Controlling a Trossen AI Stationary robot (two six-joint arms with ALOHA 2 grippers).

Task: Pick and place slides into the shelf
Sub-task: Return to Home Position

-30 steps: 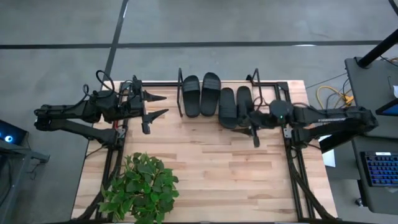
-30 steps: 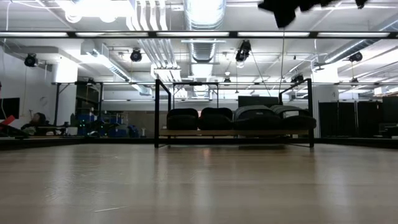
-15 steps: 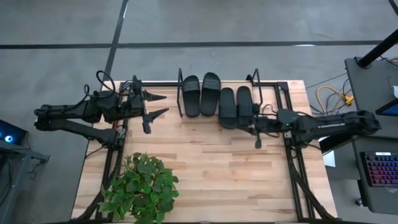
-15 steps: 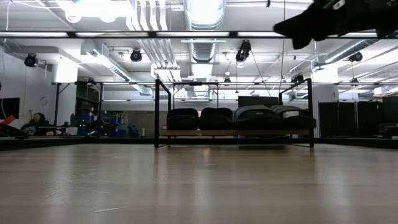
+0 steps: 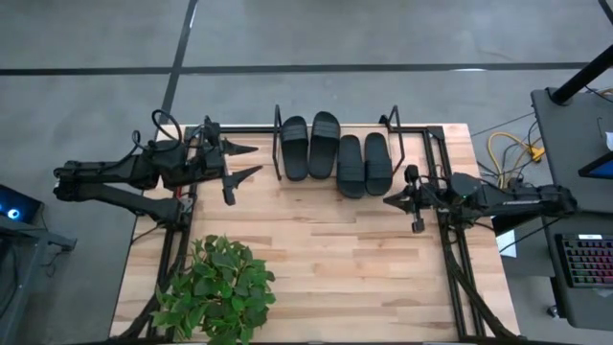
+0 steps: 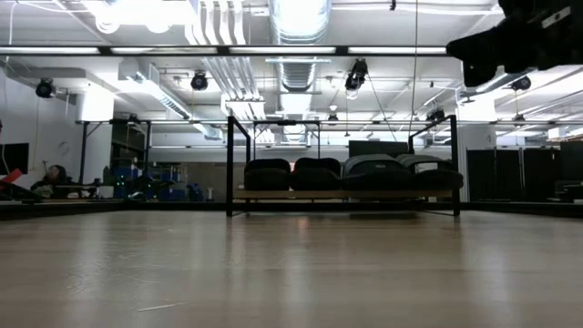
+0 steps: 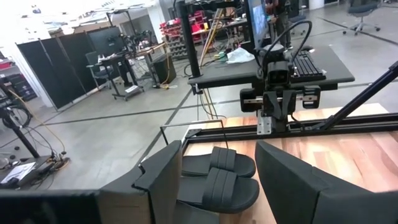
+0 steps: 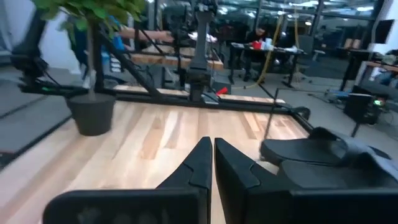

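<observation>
Four black slides lie side by side on the shelf (image 5: 393, 123) at the table's far edge. The left pair (image 5: 308, 147) sits farther back than the right pair (image 5: 364, 164). In the low view the slides (image 6: 346, 173) rest sole-down on the shelf's pale board (image 6: 342, 194). My left gripper (image 5: 251, 161) hovers open to the left of the shelf. Its wrist view looks between the fingers (image 7: 219, 148) at two slides (image 7: 217, 177). My right gripper (image 5: 391, 199) is shut (image 8: 213, 149), near and right of the right pair (image 8: 311, 149).
A potted plant (image 5: 215, 287) stands at the table's near-left corner and also shows in the right wrist view (image 8: 93, 106). Black arm-mount frames (image 5: 455, 259) run along both side edges. Bare wood (image 5: 326, 249) lies between the shelf and the near edge.
My right gripper has drawn back from the right pair of slides toward the table's right edge and slightly toward the near edge. The slides have stayed where they were on the shelf.
</observation>
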